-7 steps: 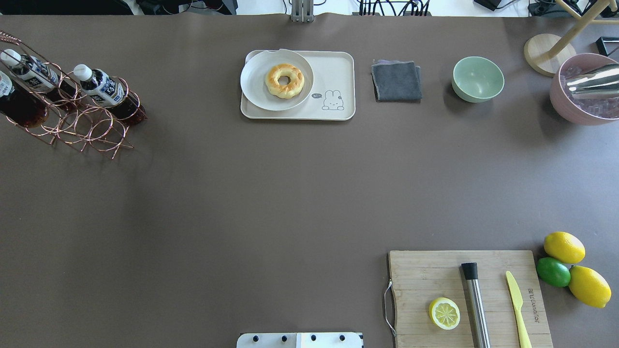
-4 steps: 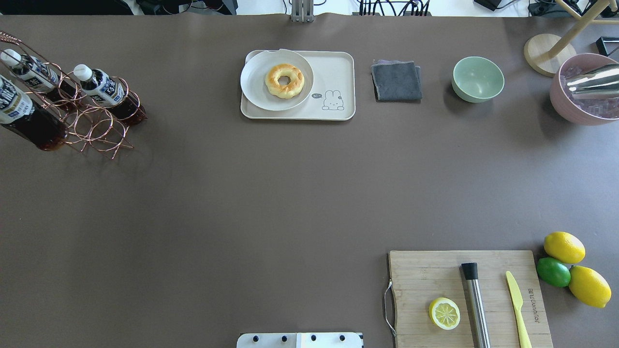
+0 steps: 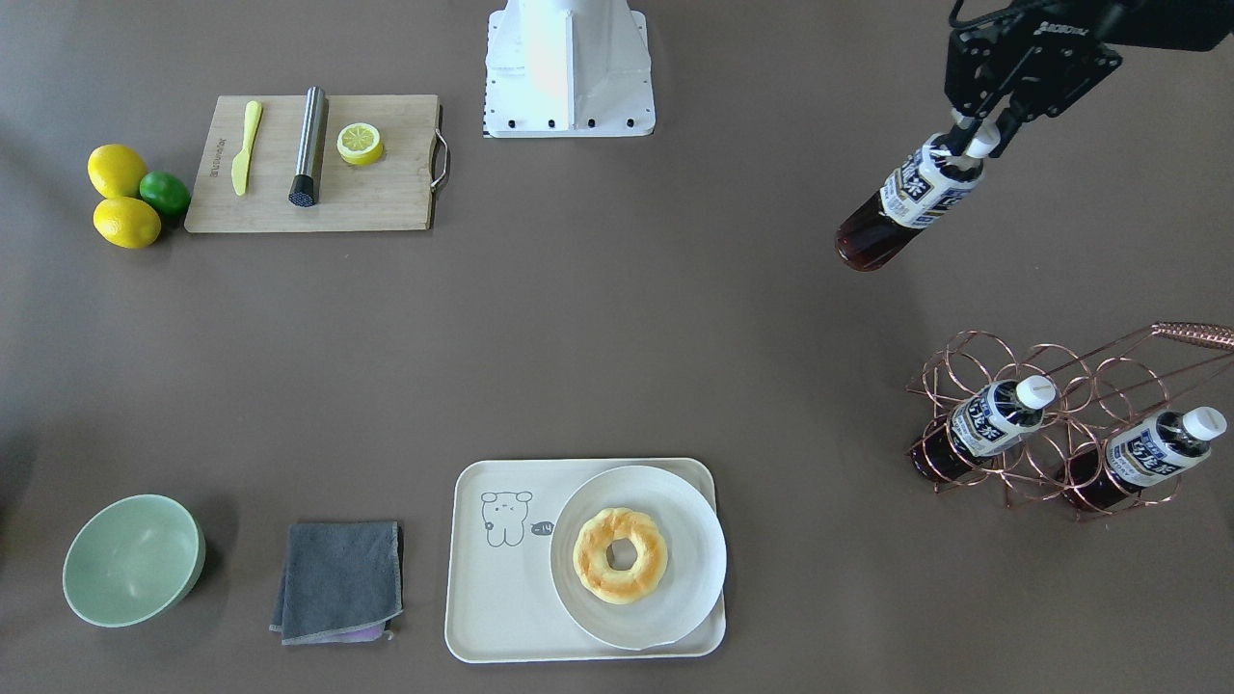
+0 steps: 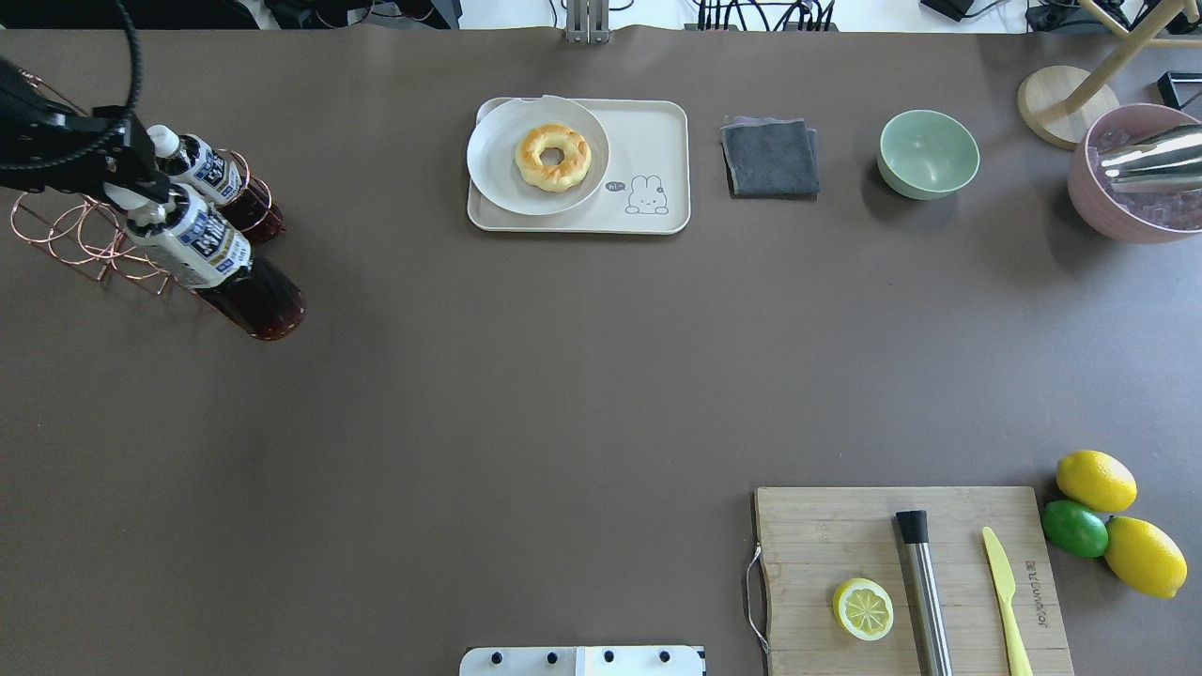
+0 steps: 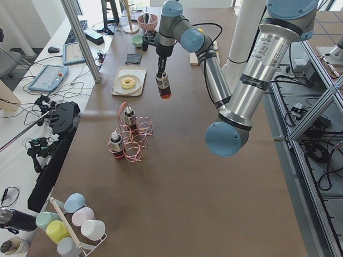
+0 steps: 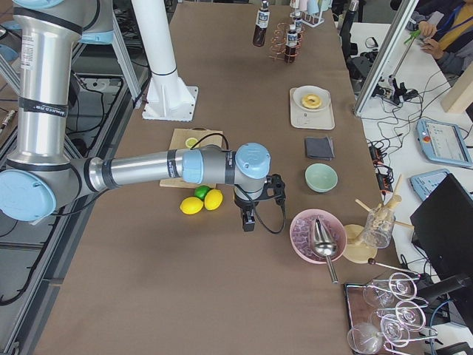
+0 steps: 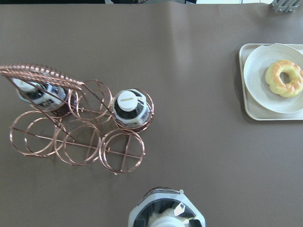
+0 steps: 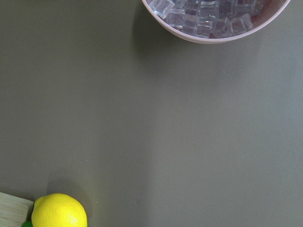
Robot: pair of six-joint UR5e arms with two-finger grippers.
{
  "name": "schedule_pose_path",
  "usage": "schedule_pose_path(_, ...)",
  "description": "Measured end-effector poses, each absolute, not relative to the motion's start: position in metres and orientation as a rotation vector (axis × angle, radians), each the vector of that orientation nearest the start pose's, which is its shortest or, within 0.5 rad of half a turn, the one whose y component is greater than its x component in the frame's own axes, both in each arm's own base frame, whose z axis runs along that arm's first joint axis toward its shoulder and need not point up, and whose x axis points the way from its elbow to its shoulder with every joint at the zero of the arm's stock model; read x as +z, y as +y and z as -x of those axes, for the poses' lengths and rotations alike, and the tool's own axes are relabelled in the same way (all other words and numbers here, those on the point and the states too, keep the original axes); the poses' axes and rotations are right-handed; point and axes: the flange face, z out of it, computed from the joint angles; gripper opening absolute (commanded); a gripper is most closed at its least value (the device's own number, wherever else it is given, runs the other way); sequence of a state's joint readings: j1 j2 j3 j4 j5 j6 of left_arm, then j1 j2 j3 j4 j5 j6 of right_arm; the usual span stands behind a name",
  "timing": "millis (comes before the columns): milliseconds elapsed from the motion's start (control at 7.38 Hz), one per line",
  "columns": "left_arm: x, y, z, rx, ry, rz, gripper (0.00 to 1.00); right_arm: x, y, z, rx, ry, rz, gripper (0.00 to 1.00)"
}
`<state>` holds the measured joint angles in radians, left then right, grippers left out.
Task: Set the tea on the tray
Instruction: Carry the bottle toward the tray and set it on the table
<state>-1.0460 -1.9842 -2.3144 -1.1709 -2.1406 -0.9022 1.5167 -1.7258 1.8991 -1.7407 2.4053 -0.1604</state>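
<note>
My left gripper (image 4: 127, 197) is shut on the white cap of a tea bottle (image 4: 214, 265) and holds it tilted in the air, just in front of the copper wire rack (image 4: 89, 246). The front-facing view shows the same grip (image 3: 976, 140) on the bottle (image 3: 906, 207), well above the table. Two more tea bottles (image 3: 993, 416) (image 3: 1157, 451) lie in the rack (image 3: 1060, 386). The cream tray (image 4: 648, 131) with a rabbit drawing sits far to the bottle's right, at the table's far middle. My right gripper (image 6: 249, 220) shows only in the exterior right view; I cannot tell whether it is open or closed.
A white plate (image 4: 493, 164) with a donut (image 4: 553, 157) fills the tray's left half. A grey cloth (image 4: 770, 156), green bowl (image 4: 928, 153) and pink ice bowl (image 4: 1127, 202) stand to the right. A cutting board (image 4: 826, 535) and lemons (image 4: 1095, 480) are near right.
My left gripper has come into the overhead view. It has carried the tea bottle out of the rack, to the right and toward the robot.
</note>
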Motion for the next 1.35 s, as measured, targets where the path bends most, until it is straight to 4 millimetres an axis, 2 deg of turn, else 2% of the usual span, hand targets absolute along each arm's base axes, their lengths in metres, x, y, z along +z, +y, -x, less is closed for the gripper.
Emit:
schedule_pose_path(406, 0.109, -0.418, -0.257, -0.199, 0.869, -0.158, 0.00, 0.580, -0.425, -0.032, -0.217, -0.835, -0.055, 1.00)
schedule_pose_path(677, 0.071, -0.409, -0.336, -0.235, 0.843, -0.151, 0.00, 0.579, -0.426, -0.030, -0.224, -0.834, -0.054, 1.00)
schedule_pose_path(1084, 0.033, -0.401, -0.427, -0.252, 0.801, -0.137, 0.00, 0.579, -0.426, -0.027, -0.230, -0.834, -0.051, 1.00)
schedule_pose_path(1355, 0.030, -0.401, -0.468, -0.250, 0.804, -0.140, 0.00, 0.580, -0.425, -0.027, -0.231, -0.834, -0.049, 1.00)
